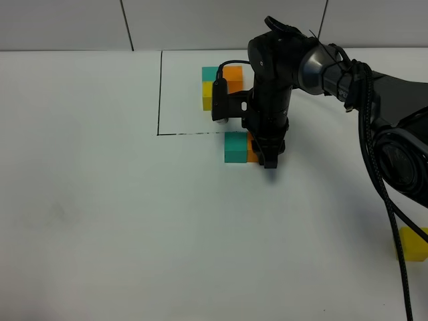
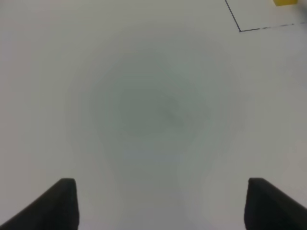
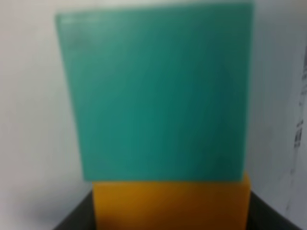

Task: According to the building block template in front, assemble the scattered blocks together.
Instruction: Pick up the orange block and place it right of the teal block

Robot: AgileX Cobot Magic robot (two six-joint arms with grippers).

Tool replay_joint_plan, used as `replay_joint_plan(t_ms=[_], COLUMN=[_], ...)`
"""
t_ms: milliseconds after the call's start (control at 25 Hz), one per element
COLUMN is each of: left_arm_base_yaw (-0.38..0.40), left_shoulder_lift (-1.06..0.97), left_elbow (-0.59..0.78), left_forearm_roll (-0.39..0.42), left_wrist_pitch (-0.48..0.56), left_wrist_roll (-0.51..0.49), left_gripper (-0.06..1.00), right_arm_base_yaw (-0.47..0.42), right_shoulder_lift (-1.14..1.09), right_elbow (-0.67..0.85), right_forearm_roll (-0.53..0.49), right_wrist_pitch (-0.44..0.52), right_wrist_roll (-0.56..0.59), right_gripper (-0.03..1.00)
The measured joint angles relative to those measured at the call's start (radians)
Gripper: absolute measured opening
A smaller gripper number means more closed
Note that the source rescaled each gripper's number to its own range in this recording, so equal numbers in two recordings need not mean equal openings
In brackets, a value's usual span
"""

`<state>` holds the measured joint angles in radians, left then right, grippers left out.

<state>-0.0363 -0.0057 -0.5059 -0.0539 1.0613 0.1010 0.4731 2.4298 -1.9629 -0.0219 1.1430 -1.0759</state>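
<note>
The building block template stands at the back inside a black-lined rectangle (image 1: 159, 100): teal (image 1: 210, 72), orange (image 1: 233, 73) and yellow (image 1: 208, 94) cubes in an L. In front of the line, the loose teal cube (image 1: 235, 147) sits touching the loose orange cube (image 1: 251, 148). My right gripper (image 1: 267, 157) is down over the orange cube and shut on it; the right wrist view shows the orange cube (image 3: 170, 206) between the fingers (image 3: 76, 218), against the teal cube (image 3: 158, 91). The loose yellow cube (image 1: 412, 243) lies at the far right edge. My left gripper (image 2: 160, 201) is open over bare table.
The white table (image 1: 100, 221) stretches left and front of the cubes. The right arm and its cable (image 1: 374, 174) cross the right side, above the yellow cube. The left wrist view shows the rectangle's corner (image 2: 240, 29) and a yellow cube's edge (image 2: 286, 2).
</note>
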Motion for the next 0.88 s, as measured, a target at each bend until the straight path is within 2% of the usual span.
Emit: replay_joint_plan(t_ms=[880], left_arm_base_yaw=[0.000], left_shoulder_lift=[0.000], left_elbow=[0.000], left_forearm_roll=[0.000], left_wrist_pitch=[0.000], left_wrist_roll=[0.001], left_gripper=[0.62], right_arm_base_yaw=[0.000], right_shoulder_lift=[0.005], right_elbow=[-0.005], right_forearm_roll=[-0.003], right_wrist_pitch=[0.006], right_wrist_roll=[-0.032], right_gripper=[0.01])
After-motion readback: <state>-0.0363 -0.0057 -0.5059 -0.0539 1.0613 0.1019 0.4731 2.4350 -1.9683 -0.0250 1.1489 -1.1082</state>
